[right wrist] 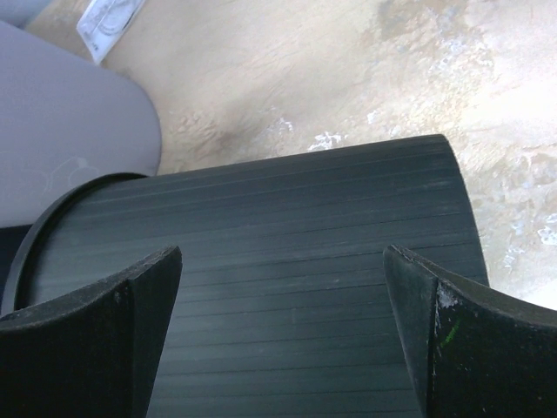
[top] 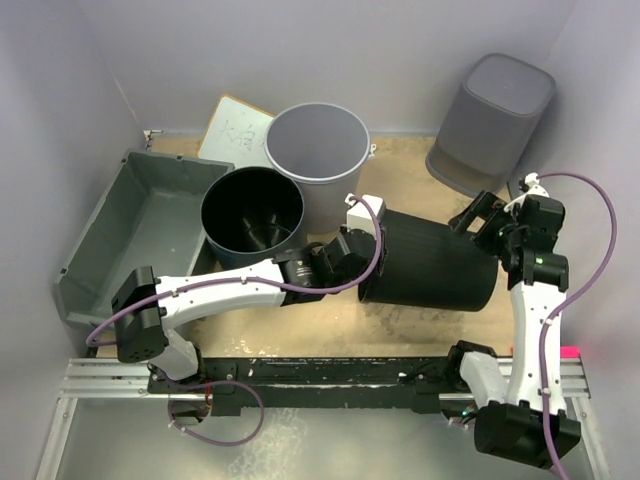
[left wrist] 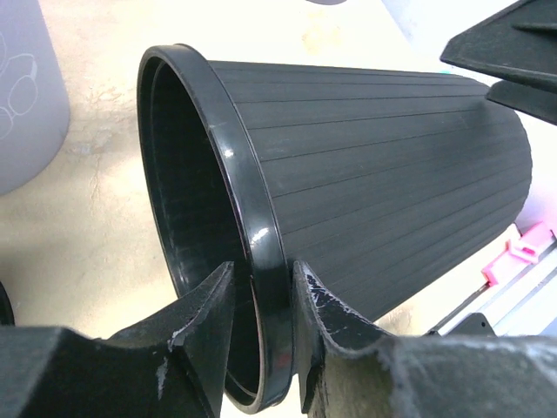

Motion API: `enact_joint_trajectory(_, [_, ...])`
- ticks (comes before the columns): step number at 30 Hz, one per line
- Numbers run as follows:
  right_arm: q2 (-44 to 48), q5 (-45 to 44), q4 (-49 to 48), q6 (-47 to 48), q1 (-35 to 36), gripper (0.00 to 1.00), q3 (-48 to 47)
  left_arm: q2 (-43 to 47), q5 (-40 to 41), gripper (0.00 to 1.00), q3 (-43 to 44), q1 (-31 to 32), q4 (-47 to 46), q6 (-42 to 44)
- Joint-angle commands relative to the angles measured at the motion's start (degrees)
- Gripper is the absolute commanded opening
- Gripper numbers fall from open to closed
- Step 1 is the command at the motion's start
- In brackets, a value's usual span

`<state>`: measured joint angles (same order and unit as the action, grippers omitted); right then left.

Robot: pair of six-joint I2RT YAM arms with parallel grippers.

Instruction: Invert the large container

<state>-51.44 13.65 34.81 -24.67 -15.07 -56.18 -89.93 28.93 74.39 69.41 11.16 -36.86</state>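
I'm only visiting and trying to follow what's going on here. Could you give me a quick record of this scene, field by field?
Left tool: shut on the rim of the tipped black bucket
Right tool: open, over that bucket's ribbed wall
Large grey tub: far left, open side up, not held
Others: upright black bucket, grey bucket, square grey bin

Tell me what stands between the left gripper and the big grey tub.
The left gripper is clamped on the rim of the toppled black bucket. Between it and the grey tub stands an upright black bucket, close beside the tub's right wall.
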Motion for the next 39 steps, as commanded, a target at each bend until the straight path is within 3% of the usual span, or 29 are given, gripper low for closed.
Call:
enact_joint_trajectory(1, [2.8, -3.3, 3.0, 0.8, 0.0, 1.00, -3.8, -0.9, 3.4, 0.28, -1.2, -0.3, 1.7, 0.8])
enact_joint_trajectory(6, [8.6, -27.4, 3.8, 0.2, 0.0, 1.00, -0.8, -1.3, 4.8, 0.23, -1.9, -0.4, 2.5, 1.0])
enact_joint_trajectory(9, [10.5, -31.7, 2.5, -0.7, 0.0, 1.00, 4.2, -1.6, 5.4, 0.23, -2.0, -0.5, 3.0, 1.1])
enact_joint_trajectory(14, [6.4, -18.2, 1.5, -3.1, 0.0, 1.00, 8.1, -2.1, 6.4, 0.23, -2.5, -0.6, 3.2, 1.3])
enact_joint_trajectory(21, [9.5, 5.6, 0.0, -5.9, -0.1, 1.00, 2.0, -4.7, 5.9, 0.23, -2.1, -1.0, 2.2, 3.0])
enact_joint_trajectory(25, [10.3, 11.1, 1.6, -7.6, 0.0, 1.00, -2.3, -8.0, 4.6, 0.23, 0.2, -1.0, 2.3, 4.0])
enact_joint_trajectory(39, [9.9, 23.9, -2.7, -11.5, 0.0, 1.00, -3.8, -13.9, 1.7, 0.23, 5.2, -1.0, 1.8, 5.4])
